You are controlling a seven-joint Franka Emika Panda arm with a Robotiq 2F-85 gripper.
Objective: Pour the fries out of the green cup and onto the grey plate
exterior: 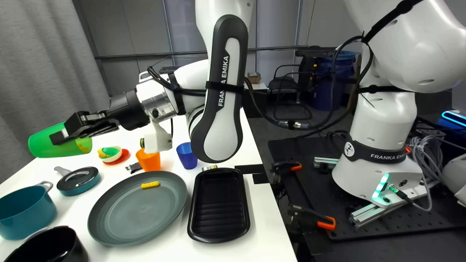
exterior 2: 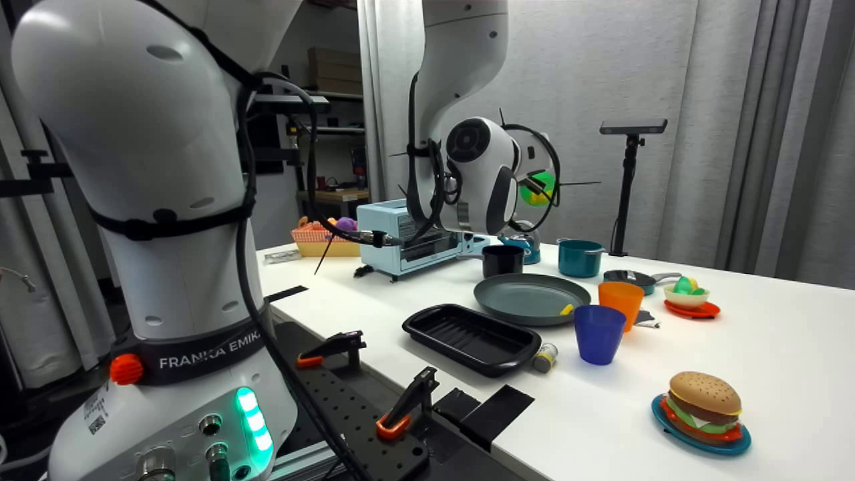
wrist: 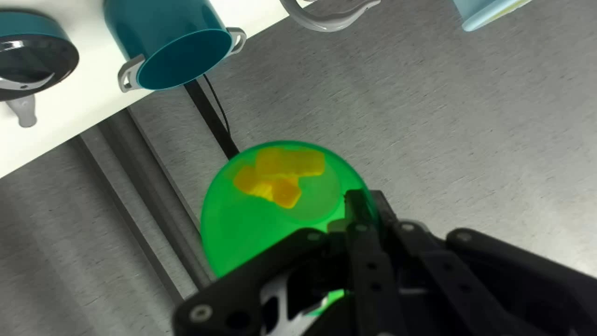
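My gripper (exterior: pixel 60 134) is shut on the wall of the green cup (exterior: pixel 43 143) and holds it high, tilted on its side, beyond the teal cookware. In the wrist view the fingers (wrist: pixel 364 205) pinch the cup's (wrist: pixel 238 233) edge. Several yellow fries (wrist: pixel 280 175) lie together inside it; some yellow also shows in an exterior view (exterior: pixel 84 145). The cup is partly hidden behind the arm in an exterior view (exterior 2: pixel 538 189). The grey plate (exterior: pixel 134 214) lies on the table, away from the cup. One fry (exterior: pixel 150 185) lies on it, also seen in an exterior view (exterior 2: pixel 567 310).
A black tray (exterior: pixel 218 207) stands beside the plate. An orange cup (exterior: pixel 149 160) and a blue cup (exterior: pixel 186 155) stand behind it. A teal pot (exterior: pixel 27 211), small pan (exterior: pixel 78 182) and black pot (exterior: pixel 51 247) stand along the far side. A toy burger (exterior 2: pixel 705 407) sits nearby.
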